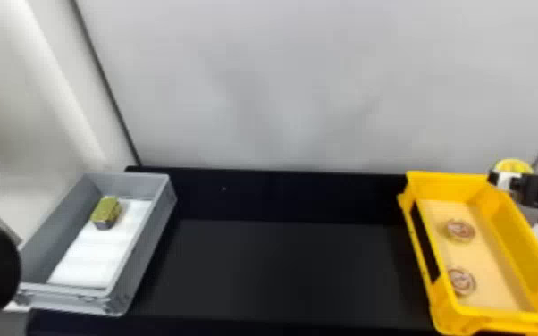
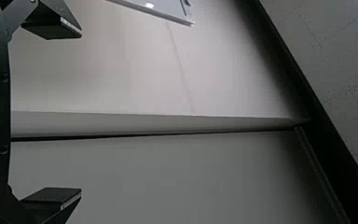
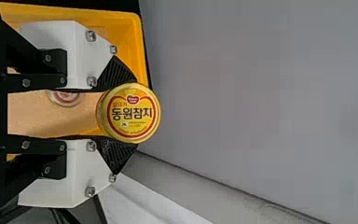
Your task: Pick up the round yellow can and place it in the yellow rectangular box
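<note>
My right gripper [image 1: 507,178] is at the far right corner of the yellow rectangular box [image 1: 444,183], holding the round yellow can [image 1: 514,165] above the rim. In the right wrist view both ridged fingers of the right gripper [image 3: 121,113] press the sides of the yellow can [image 3: 133,113], its printed lid facing the camera. The yellow box [image 3: 126,32] lies behind the fingers there. Two round cans [image 1: 460,230] rest inside the box. In the left wrist view my left gripper [image 2: 74,114] stands wide open with nothing between its fingers; the left arm is at the head view's left edge.
A grey box [image 1: 149,241] stands at the left of the black table [image 1: 281,268], with a white liner and a small rectangular can [image 1: 106,212] with a gold-green top inside. A pale wall [image 1: 281,89] rises behind the table.
</note>
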### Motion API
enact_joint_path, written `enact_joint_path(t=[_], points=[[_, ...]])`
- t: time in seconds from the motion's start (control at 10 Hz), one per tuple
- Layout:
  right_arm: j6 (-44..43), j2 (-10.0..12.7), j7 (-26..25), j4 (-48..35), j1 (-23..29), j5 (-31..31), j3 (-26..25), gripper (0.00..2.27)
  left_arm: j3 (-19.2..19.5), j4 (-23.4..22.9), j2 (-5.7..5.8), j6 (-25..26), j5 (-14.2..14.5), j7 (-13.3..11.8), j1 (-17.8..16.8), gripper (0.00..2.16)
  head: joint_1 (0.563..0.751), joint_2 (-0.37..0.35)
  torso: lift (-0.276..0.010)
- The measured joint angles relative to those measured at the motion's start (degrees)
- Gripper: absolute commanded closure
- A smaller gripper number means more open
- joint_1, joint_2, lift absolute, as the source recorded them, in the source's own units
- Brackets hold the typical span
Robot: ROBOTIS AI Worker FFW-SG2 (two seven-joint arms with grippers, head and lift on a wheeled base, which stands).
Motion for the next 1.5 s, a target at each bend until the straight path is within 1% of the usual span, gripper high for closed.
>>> enact_joint_path(t=[0.1, 0.3, 0.4, 0.6, 0.7, 0.8, 1.0, 1.1, 1.3, 1.5], points=[[-0.8, -0.5, -3.0, 0.7, 1.3, -4.4, -0.2, 0.82, 0.1, -0.1, 0.0, 0.1, 0.0, -0.1, 0.0, 0.09, 0.694, 0.054, -0.003], [-2.0, -1.0, -7.5, 1.4, 4.0, -11.1, -0.3, 0.82, 0.2, -0.1, 0.0, 0.2, 0.0, -0.1, 0.0, 0.09, 0.694, 0.054, -0.003], [-2.5, -1.0, -8.7, 1.8, 5.4, -13.5, -0.3, 0.82, 0.2, -0.2, 0.0, 0.3, 0.0, -0.2, 0.0, 0.09, 0.694, 0.054, -0.003], [-2.6, -1.2, -9.3, 3.1, 7.0, -16.1, -0.4, 0.82, 0.4, -0.3, 0.0, 0.4, 0.0, -0.3, 0.0, 0.09, 0.694, 0.054, -0.003], [-2.2, -1.6, -9.2, 4.5, 6.9, -16.9, -0.3, 0.82, 0.5, -0.3, 0.0, 0.5, 0.0, -0.3, 0.1, 0.09, 0.694, 0.054, -0.003], [-2.1, -2.2, -7.9, 6.8, 6.1, -17.5, 0.2, 0.82, 0.5, -0.3, 0.01, 0.5, 0.0, -0.3, 0.1, 0.09, 0.694, 0.054, -0.003], [-4.5, -3.7, -3.7, 13.6, 3.5, -18.2, 3.1, 0.82, 0.4, -0.3, 0.07, 0.5, 0.0, -0.3, 0.2, 0.09, 0.694, 0.054, -0.003], [-6.5, -4.2, -1.8, 17.3, 2.0, -17.9, 4.8, 0.82, 0.3, -0.2, 0.09, 0.4, 0.0, -0.4, 0.2, 0.09, 0.694, 0.054, -0.003], [-8.9, -4.4, 0.2, 23.2, -0.8, -15.3, 7.1, 0.82, 0.0, 0.0, 0.18, 0.2, 0.0, -0.4, 0.0, 0.09, 0.694, 0.054, -0.003], [-9.6, -4.3, 1.1, 26.0, -2.0, -13.5, 7.8, 0.82, -0.1, 0.0, 0.25, 0.1, 0.0, -0.4, 0.0, 0.08, 0.694, 0.054, -0.003]])
